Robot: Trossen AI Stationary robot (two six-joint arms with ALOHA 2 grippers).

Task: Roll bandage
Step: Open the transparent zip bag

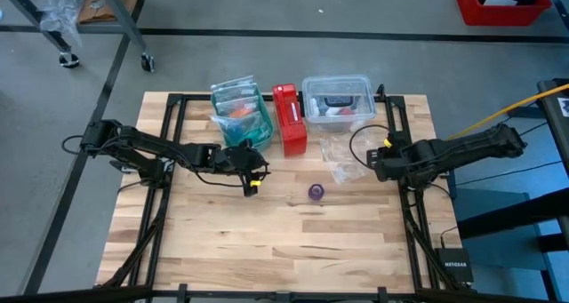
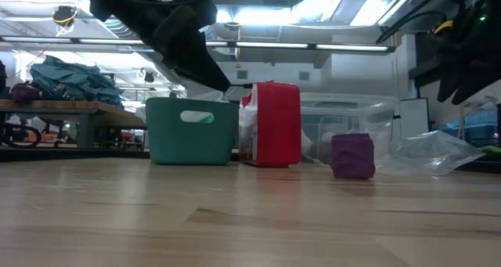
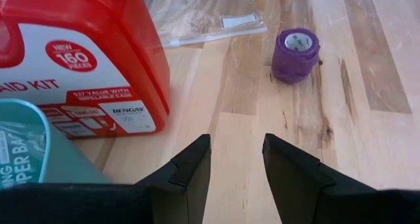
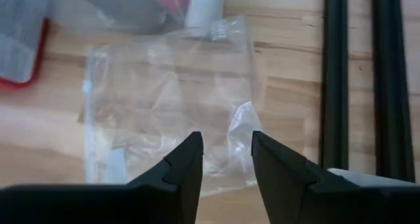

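1. Bandage (image 1: 316, 191) stands coiled on the table (image 1: 267, 250), between both arms, touching neither.
2. Left gripper (image 3: 236, 159) hangs parted and empty; nudge the coil and you could roll it away.
3. Right gripper (image 4: 227, 157), parted and empty over the plastic bag (image 4: 164, 106), could snag it.

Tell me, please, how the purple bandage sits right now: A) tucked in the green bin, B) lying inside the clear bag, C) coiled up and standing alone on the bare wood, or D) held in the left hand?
C: the bandage stands coiled on bare wood, nothing touching it.
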